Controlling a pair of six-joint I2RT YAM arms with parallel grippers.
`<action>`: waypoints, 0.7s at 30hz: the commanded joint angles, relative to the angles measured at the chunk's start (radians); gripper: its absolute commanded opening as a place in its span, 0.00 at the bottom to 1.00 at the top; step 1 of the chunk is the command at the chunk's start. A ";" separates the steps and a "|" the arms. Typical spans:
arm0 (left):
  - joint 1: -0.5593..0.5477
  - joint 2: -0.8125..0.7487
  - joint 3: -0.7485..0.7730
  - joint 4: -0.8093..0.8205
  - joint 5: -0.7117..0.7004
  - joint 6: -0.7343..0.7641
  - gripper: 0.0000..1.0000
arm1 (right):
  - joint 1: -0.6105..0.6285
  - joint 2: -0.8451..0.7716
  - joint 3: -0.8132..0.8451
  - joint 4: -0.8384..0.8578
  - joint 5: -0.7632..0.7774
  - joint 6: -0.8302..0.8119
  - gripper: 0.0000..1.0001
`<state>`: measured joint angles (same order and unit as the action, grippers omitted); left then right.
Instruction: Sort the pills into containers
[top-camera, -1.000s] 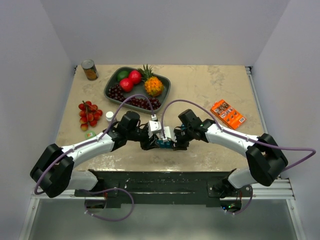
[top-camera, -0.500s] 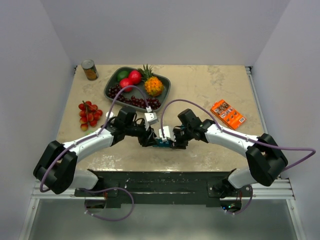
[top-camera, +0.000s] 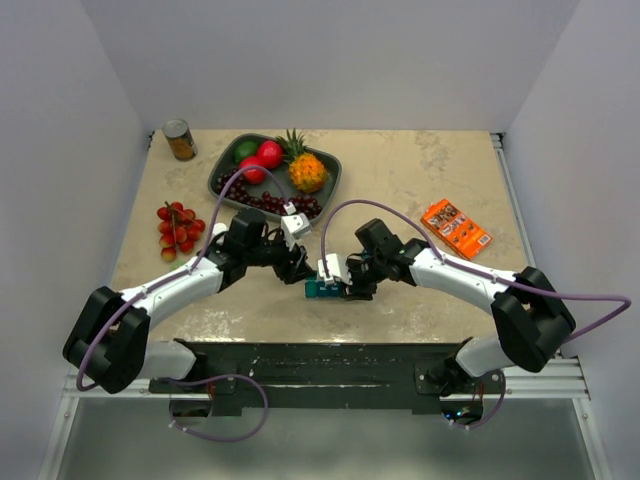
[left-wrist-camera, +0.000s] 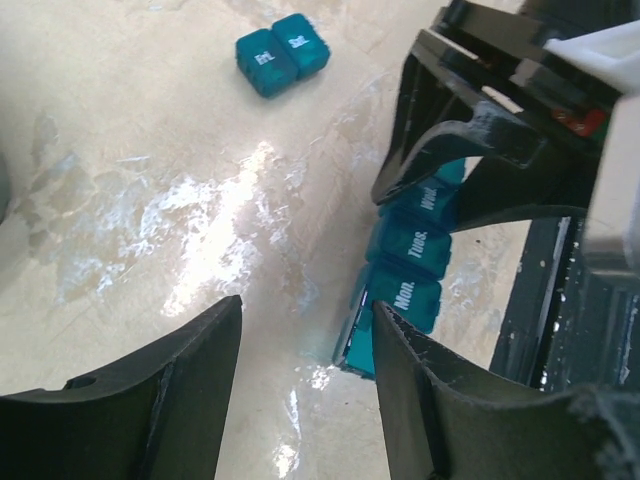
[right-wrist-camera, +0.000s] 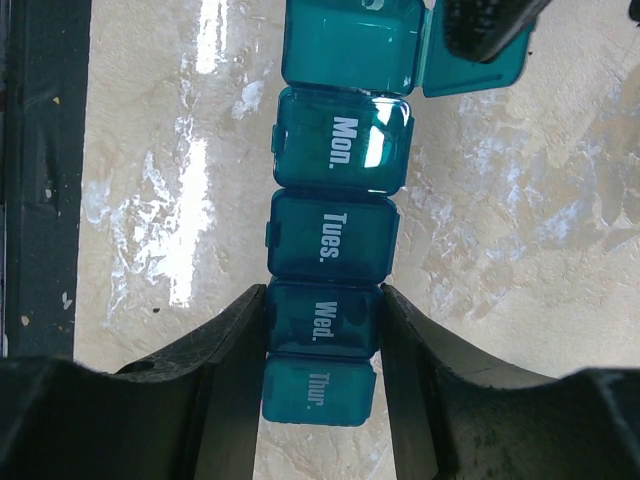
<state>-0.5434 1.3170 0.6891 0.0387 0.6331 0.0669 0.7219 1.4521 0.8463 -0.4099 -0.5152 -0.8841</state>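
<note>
Seen from overhead, a beige marbled table (top-camera: 400, 170) with two robot arms reaching in from its near edge.

At the far left corner stands a tin can (top-camera: 179, 140). Nearer the arms lies a bunch of cherry tomatoes (top-camera: 177, 228). To the right of these, a dark grey tray (top-camera: 212, 185) holds a green fruit (top-camera: 245, 150), red fruits (top-camera: 270, 153), a pineapple (top-camera: 306, 172) and dark grapes (top-camera: 285, 205).

The left fingers (left-wrist-camera: 190, 390) hover near the middle of the table, spread wide with nothing between them. In the left wrist view, one of them is just beside the strip's Mon. cube. Beyond them in that view, a separate two-cube teal container (left-wrist-camera: 283, 55) lies on the table, well apart from the strip.

Just right of the left fingers, near the front edge, is a teal pill-organiser strip (top-camera: 316, 289). The right wrist view shows its cubes in a row, marked Mon., Tues., Wed. and Thur. Past Mon., an end compartment (right-wrist-camera: 350, 45) stands open, its lid (right-wrist-camera: 475, 65) flipped out to one side. Whether anything lies inside cannot be told.

The right fingers (right-wrist-camera: 235, 360) are closed against both sides of the strip at the Wed. cube, holding it up off the table.

Farther right, an orange packet (top-camera: 456, 228) lies flat, well apart from everything else.
</note>
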 joint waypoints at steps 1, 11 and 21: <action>0.008 -0.001 0.020 -0.002 -0.105 -0.009 0.59 | 0.007 -0.002 0.005 -0.009 -0.022 -0.015 0.22; 0.007 0.122 0.066 -0.098 -0.141 -0.030 0.59 | 0.007 0.001 0.004 -0.007 -0.022 -0.016 0.22; 0.008 0.081 0.075 -0.074 -0.168 -0.059 0.61 | 0.007 0.014 0.007 0.003 -0.002 -0.003 0.22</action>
<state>-0.5434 1.4620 0.7322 -0.0692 0.4839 0.0349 0.7254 1.4548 0.8463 -0.4313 -0.5133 -0.8837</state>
